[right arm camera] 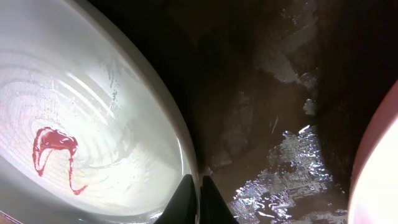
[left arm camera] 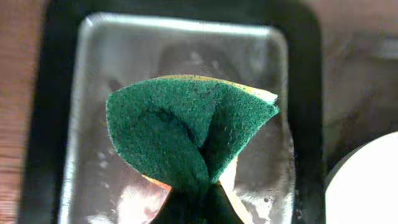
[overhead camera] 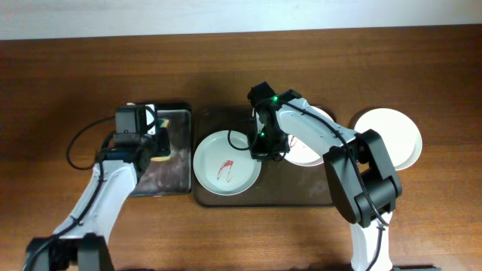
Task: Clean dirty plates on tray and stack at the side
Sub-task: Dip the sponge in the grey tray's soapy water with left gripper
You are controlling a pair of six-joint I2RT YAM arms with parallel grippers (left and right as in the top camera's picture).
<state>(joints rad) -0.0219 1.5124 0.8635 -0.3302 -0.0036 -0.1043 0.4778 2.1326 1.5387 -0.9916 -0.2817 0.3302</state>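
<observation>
A pale mint plate [overhead camera: 226, 164] with a red smear lies at the left of the dark brown tray [overhead camera: 301, 197]. My right gripper [overhead camera: 260, 144] is shut on this plate's right rim; the right wrist view shows the fingers [right arm camera: 199, 198] pinching the rim of the plate [right arm camera: 93, 124]. A white plate [overhead camera: 307, 150] lies on the tray's right part, partly under the right arm. A white plate [overhead camera: 388, 138] sits on the table right of the tray. My left gripper [overhead camera: 156, 143] is shut on a green-yellow sponge [left arm camera: 186, 127], folded, above the small black tray [overhead camera: 175, 175].
The small black tray [left arm camera: 87, 93] has a wet, shiny floor and stands just left of the brown tray. The brown tray's floor [right arm camera: 267, 99] is wet between the plates. A black cable loops out from my left gripper at the far left [overhead camera: 75, 147].
</observation>
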